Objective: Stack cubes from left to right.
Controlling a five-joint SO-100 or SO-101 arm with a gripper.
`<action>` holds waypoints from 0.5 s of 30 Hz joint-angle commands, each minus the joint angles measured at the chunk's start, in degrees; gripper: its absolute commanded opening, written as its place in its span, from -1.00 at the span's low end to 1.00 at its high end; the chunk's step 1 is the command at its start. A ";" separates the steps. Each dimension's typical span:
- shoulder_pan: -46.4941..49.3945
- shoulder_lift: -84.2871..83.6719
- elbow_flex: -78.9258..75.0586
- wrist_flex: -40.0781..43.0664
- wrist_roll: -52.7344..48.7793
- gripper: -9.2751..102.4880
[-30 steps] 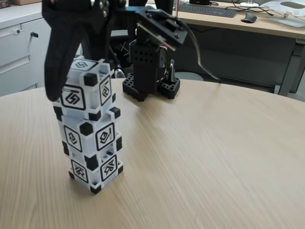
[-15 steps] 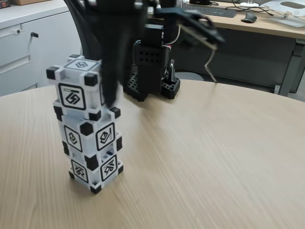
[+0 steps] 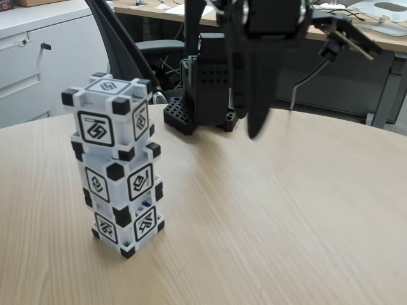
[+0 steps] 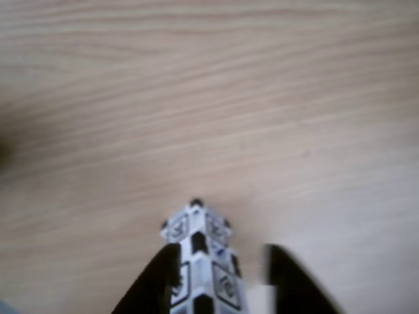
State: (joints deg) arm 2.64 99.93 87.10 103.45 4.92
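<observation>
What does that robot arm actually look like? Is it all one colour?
Mostly, yes. In the fixed view the arm is black plastic, blocky, tapering down to a long pointed gripper. A thin grey cable loops off its side. Its base is black too, with small holes. In the other view the fingers look like dark wedges.

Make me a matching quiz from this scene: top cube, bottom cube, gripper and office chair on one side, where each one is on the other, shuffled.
Things:
1. top cube
2. bottom cube
3. gripper
4. office chair

Places:
A. resting on the wooden table
B. behind the table
C. highest in the stack
D. in the air, right of the stack in the fixed view

Pairs: 1-C, 2-A, 3-D, 4-B
</observation>
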 commanded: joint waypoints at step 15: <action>0.18 1.49 -0.35 0.26 -3.52 -0.83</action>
State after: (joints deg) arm 2.64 99.93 87.10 103.45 2.46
